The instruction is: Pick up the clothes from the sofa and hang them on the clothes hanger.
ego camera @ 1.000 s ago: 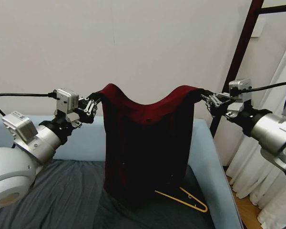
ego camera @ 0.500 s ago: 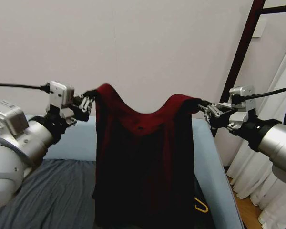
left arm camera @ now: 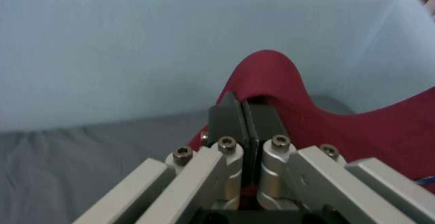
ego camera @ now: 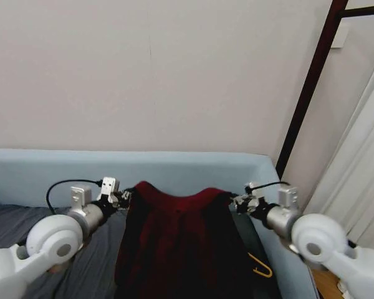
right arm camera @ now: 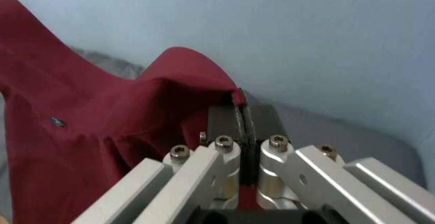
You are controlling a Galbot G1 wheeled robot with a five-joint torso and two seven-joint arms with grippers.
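Both arms are out in front, and the dark red cloth garment (ego camera: pixel 174 243) hangs spread between them. The left gripper (ego camera: pixel 120 198) has its jaws pressed together on one shoulder corner of the cloth. In the left wrist view the left gripper (left arm camera: pixel 241 104) shows its two black pads closed flat, with a hump of red fabric (left arm camera: pixel 272 76) rising just beyond the tips. The right gripper (ego camera: pixel 237 202) pinches the opposite corner. In the right wrist view the right gripper (right arm camera: pixel 240 114) is just as tight, the garment (right arm camera: pixel 102 122) bunching at the pads and falling away to one side.

Between the two sets of jaws the top edge sags in a shallow curve, and the body of the cloth drops straight below them. Behind both jaws runs the backrest of the light blue sofa (ego camera: pixel 174 168), and its dark grey seat cover (ego camera: pixel 12 218) lies beneath the left jaws. Below the right jaws, beside the hanging cloth, the hook end of a yellow wire hanger (ego camera: pixel 260 268) peeks out on the seat. Beyond the right jaws a dark wooden rack post (ego camera: pixel 305 93) leans up along the wall, with a white curtain (ego camera: pixel 355 162) past it.
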